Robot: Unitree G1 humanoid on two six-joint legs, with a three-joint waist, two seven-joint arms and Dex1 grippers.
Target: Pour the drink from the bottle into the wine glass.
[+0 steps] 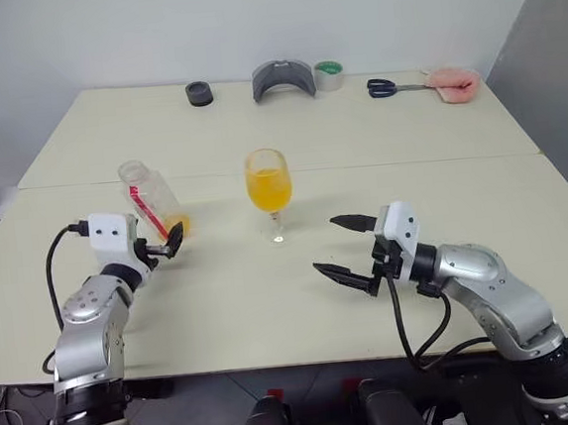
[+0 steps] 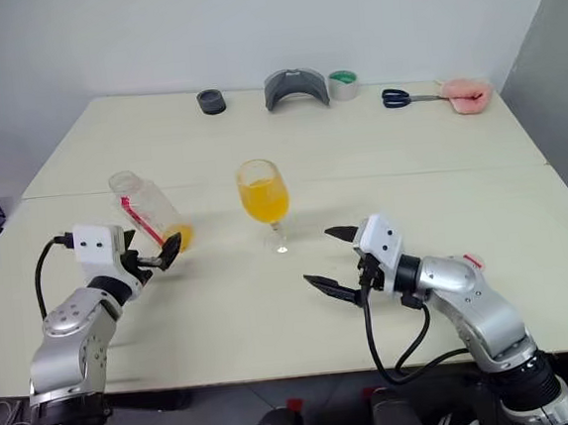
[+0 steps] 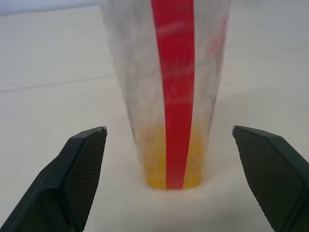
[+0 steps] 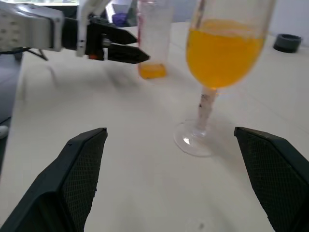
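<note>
My left gripper (image 1: 164,247) has its jaws wide apart, the bottle (image 1: 151,198) standing free just beyond them on the counter (image 1: 272,303). My right gripper (image 1: 348,248) gapes too, the wine glass (image 1: 269,184) of drink (image 1: 268,187) just beyond.

The right gripper (image 4: 169,179) has its two black fingers (image 4: 79,179) spread wide, apart from everything. Just beyond them the wine glass (image 4: 212,87) stands upright on the table (image 4: 135,188), its bowl holding orange drink (image 4: 223,50). Farther off stands the bottle (image 4: 153,38), a little orange liquid at its base. The left gripper (image 4: 123,48) sits just beside the bottle. A dark round object (image 4: 288,42) lies at the far edge.
</note>
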